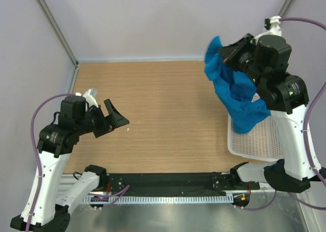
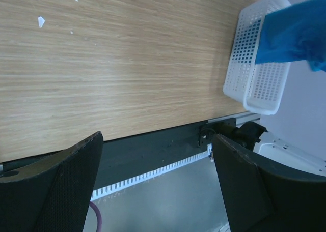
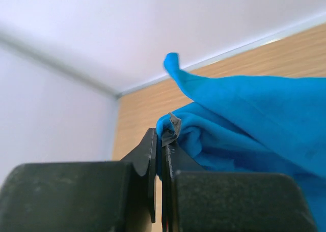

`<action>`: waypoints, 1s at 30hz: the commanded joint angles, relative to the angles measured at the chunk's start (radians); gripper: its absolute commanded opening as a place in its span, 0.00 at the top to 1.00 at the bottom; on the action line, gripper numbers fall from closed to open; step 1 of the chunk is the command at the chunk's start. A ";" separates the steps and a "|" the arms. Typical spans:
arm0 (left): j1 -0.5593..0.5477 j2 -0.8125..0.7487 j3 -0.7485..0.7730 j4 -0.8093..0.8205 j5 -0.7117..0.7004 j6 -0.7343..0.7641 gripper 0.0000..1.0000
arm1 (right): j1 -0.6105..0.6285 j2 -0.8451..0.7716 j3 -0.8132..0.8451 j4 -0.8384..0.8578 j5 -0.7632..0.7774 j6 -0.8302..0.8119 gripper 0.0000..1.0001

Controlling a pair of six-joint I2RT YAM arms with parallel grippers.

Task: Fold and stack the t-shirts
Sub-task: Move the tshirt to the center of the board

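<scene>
Wood surface (image 1: 153, 115) waits: right jaws pinch the blue t-shirt (image 1: 237, 92) over the lattice basket (image 1: 260, 140), prob to spread it; left jaws wide, empty.

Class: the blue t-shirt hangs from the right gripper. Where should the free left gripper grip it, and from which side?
Probably the t-shirt by its loose lower end over the basket, from the table side. It hangs bunched from the right gripper, leaving the bottom free, and the open left gripper is on that side.
</scene>
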 commanded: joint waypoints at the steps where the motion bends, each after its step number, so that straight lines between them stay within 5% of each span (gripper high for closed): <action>1: -0.003 -0.041 0.014 0.017 0.033 -0.088 0.12 | 0.194 0.022 0.033 0.065 -0.113 0.053 0.99; 5: -0.004 -0.058 0.080 -0.040 -0.036 -0.103 0.12 | 0.415 0.030 -0.040 0.123 -0.182 0.061 0.99; 9: -0.004 -0.088 0.140 -0.080 -0.084 -0.118 0.12 | 0.529 0.022 -0.323 0.134 -0.317 0.151 0.98; 16: -0.004 -0.170 0.116 -0.137 -0.139 -0.121 0.10 | 0.684 -0.209 -0.930 0.390 -0.328 0.360 0.60; 20: -0.004 -0.165 0.021 -0.086 -0.096 -0.134 0.07 | 0.681 -0.316 -0.912 0.100 -0.051 0.316 0.54; 22: -0.004 -0.163 -0.041 0.004 -0.056 -0.190 0.07 | 0.679 -0.333 -0.880 -0.111 0.161 0.308 0.37; 24: -0.003 -0.173 -0.157 0.100 0.057 -0.277 0.01 | 0.672 -0.335 -0.855 -0.198 0.259 0.282 0.32; 27: -0.003 -0.148 -0.315 0.225 0.169 -0.351 0.00 | 0.641 -0.323 -0.868 -0.232 0.316 0.201 0.25; 30: -0.046 -0.081 -0.331 0.202 0.118 -0.301 0.00 | 0.597 -0.292 -0.855 -0.217 0.284 0.116 0.25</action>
